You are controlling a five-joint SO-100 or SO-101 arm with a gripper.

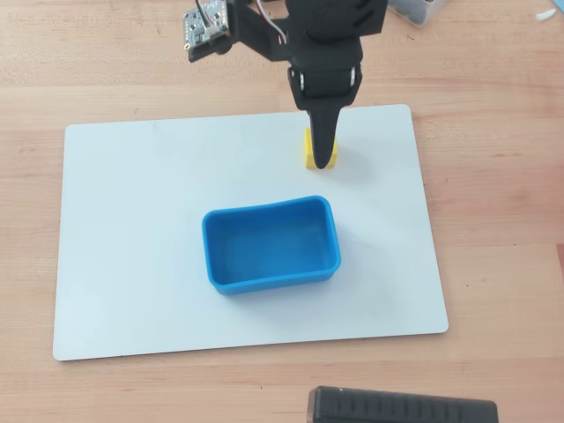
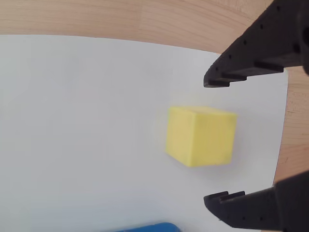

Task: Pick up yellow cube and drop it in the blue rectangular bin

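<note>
Yellow cube (image 2: 200,136) sits between the hand's (image 2: 212,140) spread fingers, untouched; next, I reckon, lower and pinch.

- Yellow cube (image 1: 311,155): overhead view, mostly covered by the gripper (image 1: 325,157); only its left and lower edges show.
- Blue rectangular bin (image 2: 147,227): wrist view, below the cube, cut off by the bottom edge.
- Dark box (image 1: 402,408): overhead view, below the bin, cut by the bottom edge; cannot be identified.

Yellow cube (image 2: 200,136); blue bin (image 1: 271,244); black claw (image 2: 215,140); white board (image 1: 132,220)
</note>
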